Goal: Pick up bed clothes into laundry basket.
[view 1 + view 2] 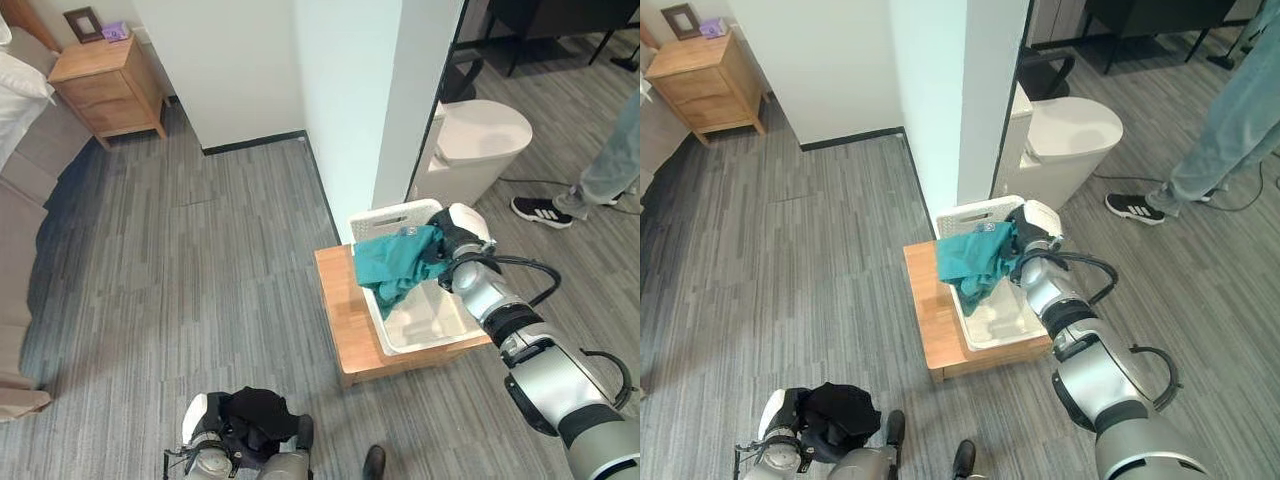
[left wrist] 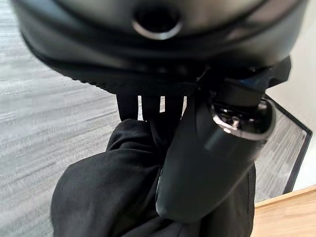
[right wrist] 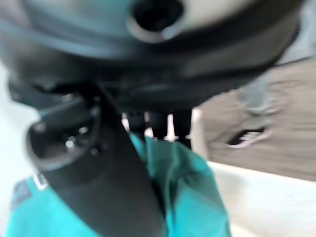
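The right hand (image 1: 458,243) reaches out over the white laundry basket (image 1: 425,325), which sits on a low wooden table (image 1: 340,310) beside a white pillar (image 1: 365,100). Its fingers and thumb are curled round a teal garment (image 1: 395,262), seen bunched against the palm in the right wrist view. The cloth hangs from the hand, draped partly over the basket's near-left rim with its lower end dangling inside.

The left hand (image 1: 250,425) is held low near the robot's body, closed on a black garment (image 1: 258,412) that wraps over its fingers.

The step in hand looks like dropping the teal piece into the basket. To do it well, the right hand should shift a little further over the basket's open middle before the fingers loosen, so the fold lying on the rim slides in rather than spilling onto the table. Opening the fingers fully should keep the cloth from snagging on the thumb. The black garment would then need carrying across to the same basket.

A person's leg (image 1: 1225,130) and shoe (image 1: 1130,208) stand well apart, beyond a white toilet (image 1: 1065,150).
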You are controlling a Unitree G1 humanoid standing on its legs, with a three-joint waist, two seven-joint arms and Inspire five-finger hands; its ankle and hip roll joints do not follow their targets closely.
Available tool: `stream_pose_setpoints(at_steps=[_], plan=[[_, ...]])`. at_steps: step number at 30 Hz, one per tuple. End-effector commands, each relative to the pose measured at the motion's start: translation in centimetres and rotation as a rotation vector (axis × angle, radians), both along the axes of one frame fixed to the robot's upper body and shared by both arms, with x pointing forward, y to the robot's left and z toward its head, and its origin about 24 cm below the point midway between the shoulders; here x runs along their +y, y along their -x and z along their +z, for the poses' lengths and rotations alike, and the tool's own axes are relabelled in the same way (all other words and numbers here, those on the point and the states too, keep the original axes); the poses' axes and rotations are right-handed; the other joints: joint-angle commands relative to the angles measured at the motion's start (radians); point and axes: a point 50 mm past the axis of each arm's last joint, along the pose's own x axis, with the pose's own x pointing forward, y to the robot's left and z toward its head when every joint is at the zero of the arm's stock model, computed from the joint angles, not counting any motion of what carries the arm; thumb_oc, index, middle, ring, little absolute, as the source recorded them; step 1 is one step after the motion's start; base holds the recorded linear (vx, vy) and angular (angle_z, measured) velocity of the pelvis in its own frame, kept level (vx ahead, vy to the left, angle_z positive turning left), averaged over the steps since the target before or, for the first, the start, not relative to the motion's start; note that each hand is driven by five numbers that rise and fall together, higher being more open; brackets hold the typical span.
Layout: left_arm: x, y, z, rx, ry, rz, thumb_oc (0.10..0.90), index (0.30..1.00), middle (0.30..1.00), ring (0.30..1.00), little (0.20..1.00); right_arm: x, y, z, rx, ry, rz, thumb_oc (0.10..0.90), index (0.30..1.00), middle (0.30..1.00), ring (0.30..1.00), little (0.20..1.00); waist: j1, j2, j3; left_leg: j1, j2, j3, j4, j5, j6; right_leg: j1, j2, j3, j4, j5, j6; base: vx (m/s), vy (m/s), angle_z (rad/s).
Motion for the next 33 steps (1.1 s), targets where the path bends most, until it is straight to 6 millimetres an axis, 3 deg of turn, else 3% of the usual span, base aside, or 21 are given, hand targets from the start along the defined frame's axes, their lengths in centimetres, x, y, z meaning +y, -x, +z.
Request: stream_pose_setpoints(at_steps=[1, 2, 3, 7, 8, 9, 12, 19, 21, 25, 28, 29, 30, 31, 32, 33], plan=[[2.0, -3.0, 2.3, -0.138, -0.118, -0.039, 0.4, 0.3, 0.3, 0.3, 0.3, 0.8, -1.8, 6.8, -0.243, 0.087, 0.049, 0.4, 0.3, 0.3, 0.3, 0.3, 0.013, -0.087, -0.027, -0.004, 0.008, 0.023, 0.0, -0.071, -0.06, 0.032, -0.127, 0.063, 0.041, -0.073, 0.111, 0.0, 0.0, -0.03], [2.0, -3.0, 2.3, -0.138, -0.118, -0.039, 0.4, 0.3, 0.3, 0.3, 0.3, 0.8, -1.8, 6.8, -0.243, 0.087, 0.049, 0.4, 0.3, 0.3, 0.3, 0.3, 0.013, -0.087, -0.027, -0.004, 0.008, 0.023, 0.0, -0.071, -0.06, 0.032, -0.127, 0.063, 0.041, -0.073, 0.111, 0.0, 0.0, 0.0], [1.8, -3.1, 2.3, -0.131, -0.119, -0.061, 0.4, 0.3, 0.3, 0.3, 0.3, 2.6, -2.0, 7.8, -0.274, 0.188, 0.155, 0.8, 0.9, 0.9, 0.9, 0.9, 0.007, -0.082, -0.024, -0.008, 0.009, 0.037, 0.0, -0.074, -0.062, 0.027, -0.128, 0.076, 0.016, -0.056, 0.116, 0.01, 0.002, -0.03], [1.8, -3.1, 2.3, -0.131, -0.119, -0.061, 0.4, 0.3, 0.3, 0.3, 0.3, 2.6, -2.0, 7.8, -0.274, 0.189, 0.155, 0.8, 0.9, 0.9, 0.9, 0.9, 0.007, -0.082, -0.023, -0.008, 0.009, 0.037, 0.0, -0.074, -0.062, 0.027, -0.127, 0.076, 0.016, -0.056, 0.116, -0.01, 0.003, -0.13], [1.7, -3.2, 2.2, -0.128, -0.114, -0.052, 0.4, 0.3, 0.3, 0.3, 0.3, 4.1, -1.8, 10.3, -0.386, 0.225, 0.231, 0.8, 0.9, 0.9, 0.9, 0.9, 0.004, -0.09, -0.023, -0.012, 0.011, 0.043, 0.0, -0.075, -0.062, 0.022, -0.125, 0.079, 0.008, -0.052, 0.12, -0.04, 0.009, 0.01], [2.0, -2.9, 1.9, -0.109, -0.122, -0.034, 0.4, 0.3, 0.3, 0.3, 0.3, 4.4, -1.5, 12.5, -0.468, 0.232, 0.253, 0.8, 0.9, 0.9, 0.9, 0.9, 0.001, -0.097, -0.025, -0.009, 0.013, 0.046, 0.0, -0.079, -0.061, 0.024, -0.126, 0.083, 0.007, -0.051, 0.122, -0.04, 0.014, -0.01], [2.7, -2.1, 1.6, -0.077, -0.138, -0.001, 0.4, 0.3, 0.3, 0.3, 0.3, 4.1, -0.5, 15.9, -0.603, 0.237, 0.271, 0.8, 0.9, 0.9, 0.9, 0.9, -0.013, -0.106, -0.033, 0.004, 0.017, 0.052, 0.0, -0.086, -0.062, 0.032, -0.127, 0.085, 0.008, -0.048, 0.123, 0.0, 0.002, -0.01], [5.0, -0.6, 1.4, -0.03, -0.184, 0.107, 0.4, 0.3, 0.3, 0.3, 0.3, -1.3, 5.9, 23.1, -0.95, 0.327, 0.203, 0.8, 0.9, 0.9, 0.9, 0.9, -0.075, -0.114, -0.058, 0.033, 0.027, 0.073, 0.0, -0.108, -0.066, 0.041, -0.128, 0.096, 0.008, -0.042, 0.132, 0.01, 0.004, 0.02], [5.6, -0.4, 1.6, -0.036, -0.197, 0.137, 0.4, 0.3, 0.3, 0.3, 0.3, -3.0, 8.3, 23.4, -1.023, 0.336, 0.176, 0.8, 0.9, 0.9, 0.9, 0.9, -0.098, -0.109, -0.066, 0.044, 0.031, 0.084, 0.0, -0.115, -0.066, 0.041, -0.128, 0.104, 0.006, -0.04, 0.136, 0.01, -0.007, -0.08], [7.9, -1.5, 3.6, -0.107, -0.282, 0.183, 0.4, 0.3, 0.3, 0.3, 0.3, -6.7, 12.3, 20.2, -1.051, 0.264, 0.088, 0.8, 0.9, 0.9, 0.9, 0.9, -0.149, -0.097, -0.081, 0.058, 0.039, 0.103, 0.0, -0.126, -0.064, 0.039, -0.126, 0.12, 0.005, -0.039, 0.146, 0.01, -0.014, -0.15], [10.2, -3.8, 7.2, -0.254, -0.395, 0.202, 0.4, 0.3, 0.3, 0.3, 0.3, -9.8, 15.3, 15.3, -0.983, 0.19, -0.045, 0.8, 0.9, 0.9, 0.9, 0.9, -0.187, -0.081, -0.082, 0.071, 0.043, 0.124, 0.0, -0.136, -0.058, 0.033, -0.125, 0.145, 0.006, -0.038, 0.152, 0.0, -0.003, -0.23], [10.8, -4.8, 8.8, -0.323, -0.428, 0.211, 0.4, 0.3, 0.3, 0.3, 0.3, -11.1, 16.3, 12.7, -0.921, 0.148, -0.124, 0.8, 0.9, 0.9, 0.9, 0.9, -0.203, -0.075, -0.081, 0.079, 0.043, 0.132, 0.0, -0.141, -0.056, 0.035, -0.126, 0.153, 0.006, -0.04, 0.152, 0.02, -0.011, -0.4], [11.3, -6.3, 11.5, -0.454, -0.463, 0.231, 0.4, 0.3, 0.3, 0.3, 0.3, -12.7, 17.6, 7.3, -0.785, 0.022, -0.269, 0.8, 0.9, 0.9, 0.9, 0.9, -0.231, -0.061, -0.081, 0.092, 0.043, 0.143, 0.0, -0.154, -0.052, 0.039, -0.126, 0.166, 0.008, -0.048, 0.151, 0.0, -0.014, -0.43], [11.4, -6.3, 11.6, -0.454, -0.467, 0.228, 0.4, 0.3, 0.3, 0.3, 0.3, -12.7, 17.7, 7.2, -0.784, 0.019, -0.271, 0.8, 0.9, 0.9, 0.9, 0.9, -0.228, -0.064, -0.084, 0.086, 0.045, 0.144, 0.0, -0.145, -0.053, 0.033, -0.124, 0.167, 0.007, -0.039, 0.15, 0.0, -0.018, -0.48], [11.2, -8.3, 15.1, -0.628, -0.498, 0.211, 0.4, 0.3, 0.3, 0.3, 0.3, -14.3, 19.1, 1.0, -0.596, -0.1, -0.44, 0.8, 0.9, 0.9, 0.9, 0.9, -0.255, -0.05, -0.081, 0.097, 0.045, 0.152, 0.0, -0.155, -0.05, 0.035, -0.126, 0.178, 0.01, -0.046, 0.148, -0.02, -0.015, -0.42], [11.1, -9.2, 17.0, -0.711, -0.51, 0.203, 0.4, 0.3, 0.3, 0.3, 0.3, -14.8, 20.1, -1.6, -0.511, -0.137, -0.512, 0.8, 0.9, 0.9, 0.9, 0.9, -0.268, -0.043, -0.081, 0.099, 0.045, 0.156, 0.0, -0.156, -0.049, 0.034, -0.125, 0.184, 0.011, -0.046, 0.147, 0.0, -0.014, -0.4]])
